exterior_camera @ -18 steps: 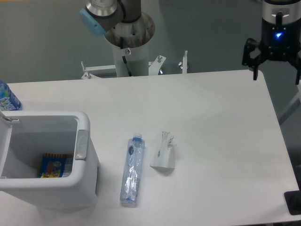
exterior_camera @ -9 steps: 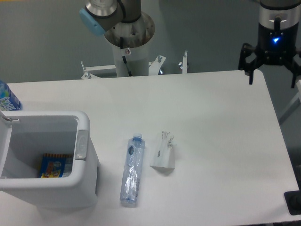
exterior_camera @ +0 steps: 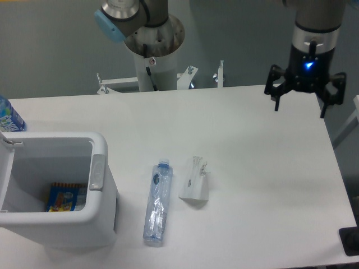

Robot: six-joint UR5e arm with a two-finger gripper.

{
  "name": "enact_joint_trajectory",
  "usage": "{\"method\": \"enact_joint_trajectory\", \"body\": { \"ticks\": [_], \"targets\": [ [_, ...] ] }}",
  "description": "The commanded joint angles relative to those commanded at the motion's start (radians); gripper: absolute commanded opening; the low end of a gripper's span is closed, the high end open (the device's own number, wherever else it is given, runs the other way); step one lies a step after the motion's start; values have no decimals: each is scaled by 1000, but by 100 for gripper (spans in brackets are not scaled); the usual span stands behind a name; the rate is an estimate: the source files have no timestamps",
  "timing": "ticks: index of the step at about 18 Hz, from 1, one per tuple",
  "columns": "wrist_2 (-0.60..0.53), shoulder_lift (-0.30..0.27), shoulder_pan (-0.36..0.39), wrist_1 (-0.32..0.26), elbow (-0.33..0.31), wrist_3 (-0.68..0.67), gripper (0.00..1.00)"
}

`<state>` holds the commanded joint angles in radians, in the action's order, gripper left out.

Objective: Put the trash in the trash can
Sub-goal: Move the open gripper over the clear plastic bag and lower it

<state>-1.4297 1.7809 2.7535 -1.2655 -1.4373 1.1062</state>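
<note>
End effector (exterior_camera: 299,106): at the upper right of the frame, above the far right part of the table (exterior_camera: 258,168), fingers spread wide and holding nothing; a blue light shows on its body.

Clear plastic water bottle (exterior_camera: 156,202): lying flat on the table at lower centre, blue cap toward the top of the frame, just right of the trash can.

Small white bag (exterior_camera: 194,179): lying flat just right of the bottle, close but not touching, dark print visible on its upper part.

Trash can (exterior_camera: 101,210): at the lower left, lid open, grey latch tab on its right rim. A blue-and-yellow packet (exterior_camera: 61,198) lies inside on the bottom.

A labelled bottle (exterior_camera: 8,116) is partly visible at the left edge, beyond the trash can.
</note>
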Motion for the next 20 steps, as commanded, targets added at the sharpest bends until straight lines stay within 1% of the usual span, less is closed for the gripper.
{"method": "enact_joint_trajectory", "body": {
  "ticks": [5,7,12,15,18,20],
  "targets": [
    [34,9,-28,-3,-32,-132,100],
    [32,14,-52,-3,-49,-150,100],
    [34,26,-83,-3,-107,-169,100],
    [66,52,-91,-2,-127,-204,100],
    [68,89,-112,-2,-127,-258,100],
    [68,116,-129,0,-127,-266,100]
  ]
}}
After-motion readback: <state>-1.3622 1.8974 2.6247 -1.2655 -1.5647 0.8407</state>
